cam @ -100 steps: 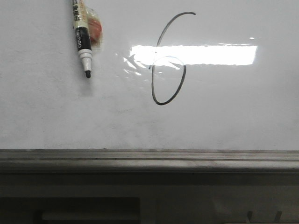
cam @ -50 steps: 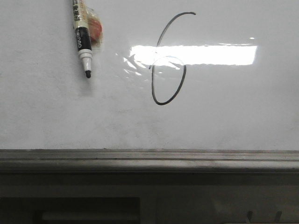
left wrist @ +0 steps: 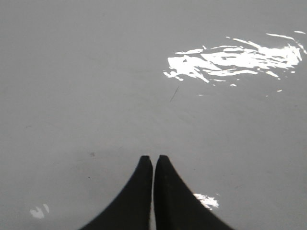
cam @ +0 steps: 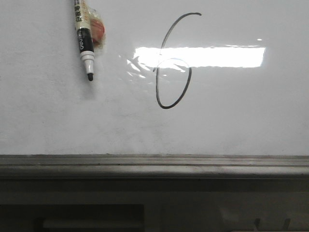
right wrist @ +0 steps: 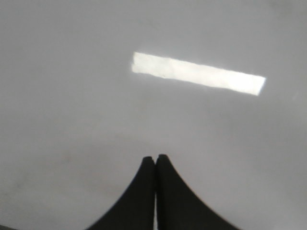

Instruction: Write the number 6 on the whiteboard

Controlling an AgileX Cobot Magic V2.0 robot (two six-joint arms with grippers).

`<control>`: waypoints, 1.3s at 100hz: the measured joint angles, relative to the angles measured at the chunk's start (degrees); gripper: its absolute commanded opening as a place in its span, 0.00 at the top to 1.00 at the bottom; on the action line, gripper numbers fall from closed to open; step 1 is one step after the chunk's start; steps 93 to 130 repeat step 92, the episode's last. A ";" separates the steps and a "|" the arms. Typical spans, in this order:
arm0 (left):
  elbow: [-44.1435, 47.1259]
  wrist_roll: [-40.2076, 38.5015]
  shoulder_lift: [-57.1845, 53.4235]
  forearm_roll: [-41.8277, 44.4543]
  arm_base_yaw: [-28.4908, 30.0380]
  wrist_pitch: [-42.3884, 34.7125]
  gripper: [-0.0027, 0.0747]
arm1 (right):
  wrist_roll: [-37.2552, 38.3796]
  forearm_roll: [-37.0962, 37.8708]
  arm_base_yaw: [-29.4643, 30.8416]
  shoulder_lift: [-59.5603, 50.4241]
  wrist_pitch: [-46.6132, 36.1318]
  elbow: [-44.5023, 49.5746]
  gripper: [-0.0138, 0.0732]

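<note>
In your front view, the number 6 [cam: 173, 63] stands finished near the middle of the whiteboard [cam: 241, 116], its narrow loop crossing the left end of the bright light reflection [cam: 203, 56], while a marker [cam: 84, 41] hangs tip-down well to its left against an orange blur. Your left wrist view shows the left gripper [left wrist: 153, 158] pinched together on nothing, facing bare board. Your right wrist view shows the right gripper [right wrist: 155, 157] likewise closed and empty-handed.
</note>
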State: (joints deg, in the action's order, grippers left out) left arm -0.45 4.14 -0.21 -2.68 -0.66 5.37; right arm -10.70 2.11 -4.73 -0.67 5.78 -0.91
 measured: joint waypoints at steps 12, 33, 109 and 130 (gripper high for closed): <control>0.00 0.00 0.00 0.00 0.00 0.00 0.99 | 0.36 0.74 1.48 0.00 -1.96 1.49 0.92; 0.00 0.00 0.00 0.00 0.00 0.08 0.99 | 0.36 2.51 2.84 0.00 -2.18 1.49 0.92; 0.00 0.00 0.00 0.00 0.00 0.08 0.99 | 0.36 2.51 2.97 0.00 -2.32 1.49 0.92; 0.00 0.00 0.00 0.00 0.00 0.08 0.99 | 0.36 2.51 2.97 0.00 -2.32 1.49 0.92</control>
